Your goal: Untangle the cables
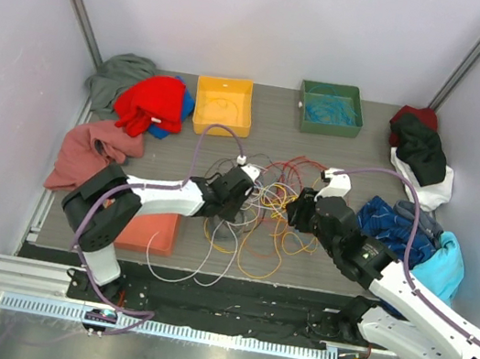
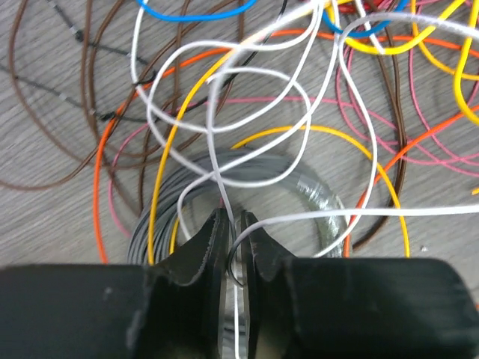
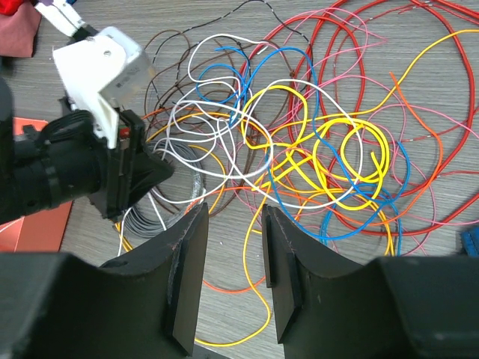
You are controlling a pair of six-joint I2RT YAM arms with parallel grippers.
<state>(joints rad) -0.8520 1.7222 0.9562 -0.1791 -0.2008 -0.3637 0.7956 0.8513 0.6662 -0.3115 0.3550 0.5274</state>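
Cables (image 1: 263, 207), thin glossy looping strands, lie tangled at the centre of the wood-grain desk (image 1: 336, 159). We see the left fingers (image 2: 217, 239) clamped on a white wire (image 2: 215, 161); the right fingers (image 3: 191, 254), at 3 o'clock of the tangle, stand apart.

Cables (image 1: 265, 204): red, org, ylw, blue, wht, pink, brn, grey

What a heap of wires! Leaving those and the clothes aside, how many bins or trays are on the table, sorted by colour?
Yellow bin: 1
Green bin: 1
Orange-red tray: 1
Total: 3
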